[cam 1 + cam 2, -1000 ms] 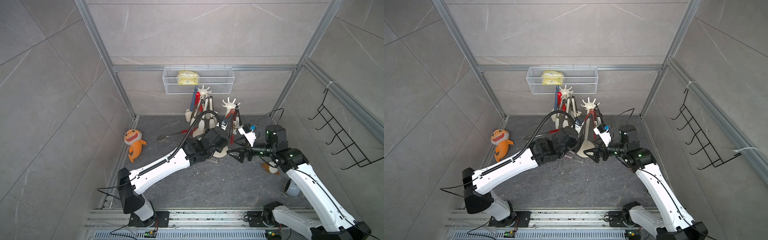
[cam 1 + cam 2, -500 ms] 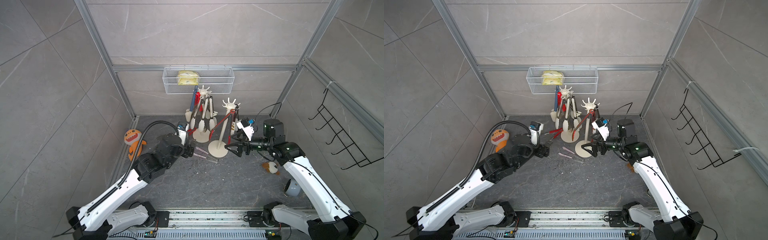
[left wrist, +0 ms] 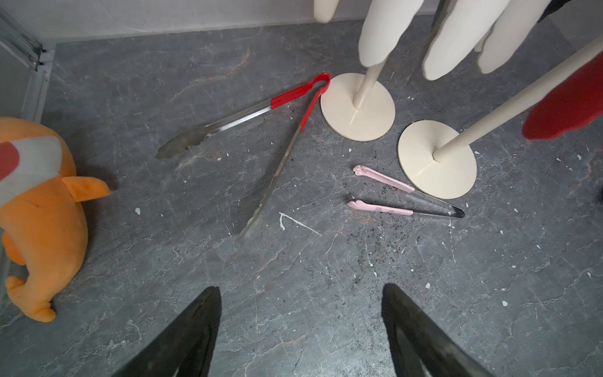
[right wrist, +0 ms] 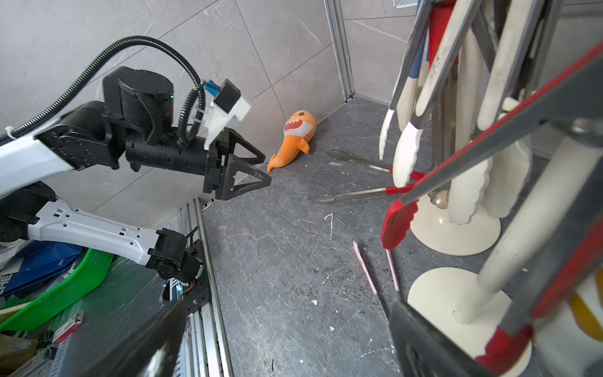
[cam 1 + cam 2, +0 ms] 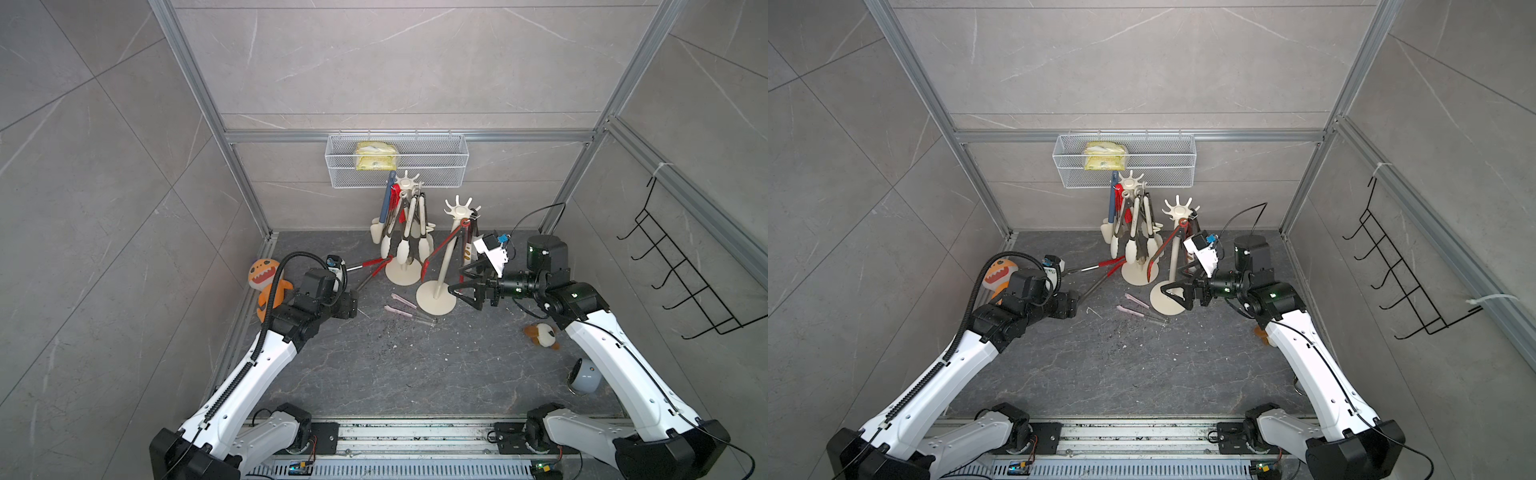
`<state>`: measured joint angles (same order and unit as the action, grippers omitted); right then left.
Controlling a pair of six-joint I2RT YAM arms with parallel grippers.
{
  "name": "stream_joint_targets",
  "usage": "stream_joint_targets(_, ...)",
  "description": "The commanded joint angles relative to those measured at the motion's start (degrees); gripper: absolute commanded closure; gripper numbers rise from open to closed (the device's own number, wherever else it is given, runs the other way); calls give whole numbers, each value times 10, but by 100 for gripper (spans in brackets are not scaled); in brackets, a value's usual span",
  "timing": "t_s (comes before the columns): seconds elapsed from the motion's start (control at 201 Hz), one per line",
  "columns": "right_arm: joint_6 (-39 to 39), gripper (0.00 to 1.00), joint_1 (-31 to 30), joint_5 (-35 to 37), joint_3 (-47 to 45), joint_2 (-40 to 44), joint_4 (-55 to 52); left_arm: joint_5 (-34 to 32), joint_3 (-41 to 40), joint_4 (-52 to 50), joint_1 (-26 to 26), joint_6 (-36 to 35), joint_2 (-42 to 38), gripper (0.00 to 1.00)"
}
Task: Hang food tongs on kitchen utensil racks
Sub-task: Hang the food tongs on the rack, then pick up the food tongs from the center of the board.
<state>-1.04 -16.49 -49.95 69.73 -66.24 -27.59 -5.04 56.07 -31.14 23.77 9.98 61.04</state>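
Top views look down from high; wrist views share the floor.

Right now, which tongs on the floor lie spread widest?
The red-handled steel tongs, arms splayed in a wide V; the small pink tongs keep a narrow gap.

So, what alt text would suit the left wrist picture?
The left gripper, open and empty, hovers over a dark floor where red-handled tongs and small pink tongs lie beside two cream rack bases; an orange plush toy lies nearby.
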Motion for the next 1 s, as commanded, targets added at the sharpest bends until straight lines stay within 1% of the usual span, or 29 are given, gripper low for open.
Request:
stream_joint_targets(0.0,4,0,-3,-10,1,21,-4,59,-3,74,-23,-23,11,22)
stream_joint_targets(0.159,2,0,-3,-7,0,29,-17,92,-7,123,-45,-56,58,24)
stream_joint_targets(0.408,3,0,-3,-3,0,32,-27,113,11,144,-77,-86,139,31)
stream_joint_targets(0.627,1,0,-3,4,2,34,-37,124,67,126,-81,-109,231,40)
stream_joint_targets(0.991,-17,0,-3,11,14,39,-69,142,150,112,-81,-130,366,46)
